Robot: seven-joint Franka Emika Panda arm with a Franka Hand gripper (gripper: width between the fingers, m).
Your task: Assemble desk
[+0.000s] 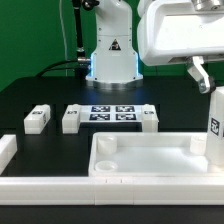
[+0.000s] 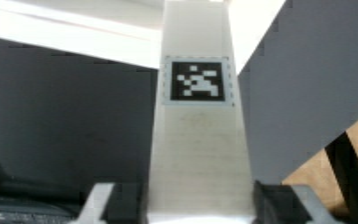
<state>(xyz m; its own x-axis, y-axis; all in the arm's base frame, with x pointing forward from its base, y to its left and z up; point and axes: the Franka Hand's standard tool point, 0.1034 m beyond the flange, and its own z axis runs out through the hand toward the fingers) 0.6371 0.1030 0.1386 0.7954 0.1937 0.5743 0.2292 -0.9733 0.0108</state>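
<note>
The fingers (image 1: 200, 73) pinch an upright white leg (image 1: 215, 125) of the desk, one finger on each side of it. In the wrist view the two dark fingers (image 2: 105, 203) press the flanks of the leg (image 2: 197, 140), and its black-and-white tag (image 2: 197, 82) faces the camera further along the leg.

In the exterior view the held leg stands at three o'clock, cut off by the edge of the picture, with its tag (image 1: 215, 127) turned toward the camera. Its lower end overlaps the three o'clock end of the tabletop (image 1: 140, 172). Whether it touches the tabletop or sits in a socket cannot be told.

The tabletop lies flat on the black bench (image 1: 45, 95), spread from five o'clock toward the centre, its raised rim up.

Beyond it, a row of parts runs across the bench:
- the first loose leg (image 1: 37, 119) at nine o'clock
- the second loose leg (image 1: 70, 119) near it, toward the centre
- the marker board (image 1: 112, 113) just beside the second leg, close to centre
- the third loose leg (image 1: 148, 118) at the board's three o'clock edge

A white border bar (image 1: 60, 187) runs along six o'clock in front of the tabletop, and a short one (image 1: 8, 150) stands at eight o'clock. The arm's base (image 1: 112, 55) rises at twelve o'clock.
</note>
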